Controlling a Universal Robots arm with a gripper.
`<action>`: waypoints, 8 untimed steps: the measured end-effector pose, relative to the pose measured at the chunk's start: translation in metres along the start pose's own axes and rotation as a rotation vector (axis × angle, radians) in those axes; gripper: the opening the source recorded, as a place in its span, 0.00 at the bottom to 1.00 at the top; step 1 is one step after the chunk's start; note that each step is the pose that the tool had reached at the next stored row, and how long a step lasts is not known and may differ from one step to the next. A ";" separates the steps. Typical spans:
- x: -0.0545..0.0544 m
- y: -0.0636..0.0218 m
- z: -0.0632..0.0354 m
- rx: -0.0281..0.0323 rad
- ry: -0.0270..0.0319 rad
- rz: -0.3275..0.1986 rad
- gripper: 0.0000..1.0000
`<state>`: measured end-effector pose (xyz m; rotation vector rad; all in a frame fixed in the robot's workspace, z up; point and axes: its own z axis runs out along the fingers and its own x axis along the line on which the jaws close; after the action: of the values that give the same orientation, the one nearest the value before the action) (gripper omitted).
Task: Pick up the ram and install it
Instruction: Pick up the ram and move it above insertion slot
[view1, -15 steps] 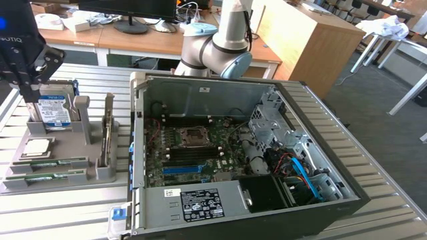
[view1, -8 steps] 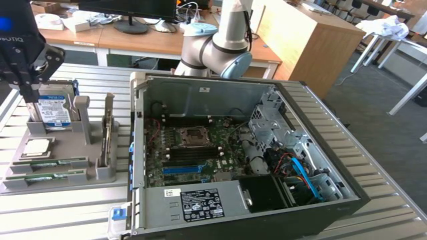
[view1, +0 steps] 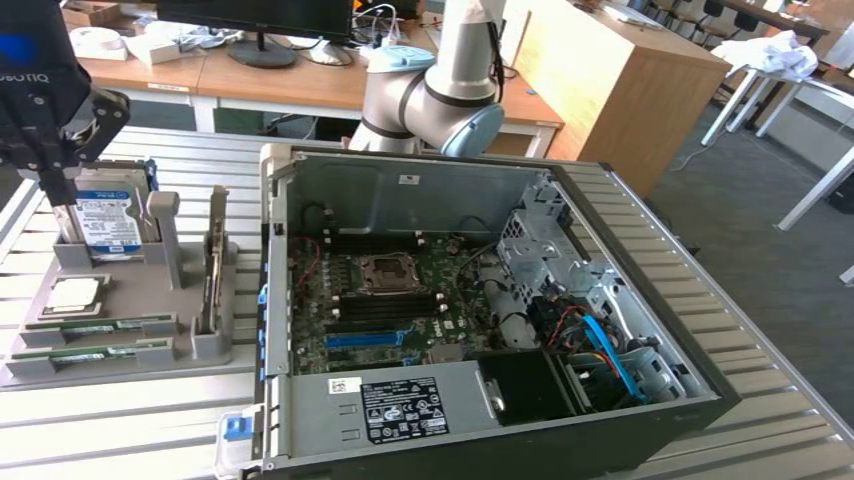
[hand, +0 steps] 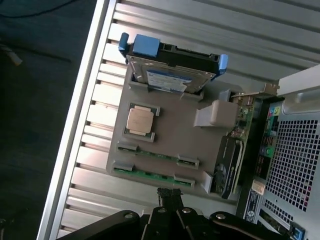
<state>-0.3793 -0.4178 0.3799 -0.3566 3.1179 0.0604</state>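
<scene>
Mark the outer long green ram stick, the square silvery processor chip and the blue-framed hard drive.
Outer long green ram stick (hand: 150, 174): wrist view, mid-board.
Square silvery processor chip (hand: 139, 120): wrist view, lid centre.
Blue-framed hard drive (hand: 167, 76): wrist view, label.

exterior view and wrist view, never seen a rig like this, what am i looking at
The exterior view, from a camera off the arm, shows a grey robot arm behind an open computer case. The wrist view comes from a camera on the wrist, looking down past the pincer. The pincer is shut and holds nothing. Below it a grey tray on the slatted table carries a hard drive, a processor chip and two green ram sticks.
</scene>
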 end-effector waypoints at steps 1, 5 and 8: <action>0.000 0.0000 0.0000 0.0000 0.0006 -0.014 0.10; 0.000 0.0000 0.0000 0.0001 0.0028 -0.070 0.10; 0.000 0.0000 0.0000 0.0002 0.0046 -0.112 0.10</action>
<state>-0.3793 -0.4178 0.3799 -0.5306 3.0954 0.0589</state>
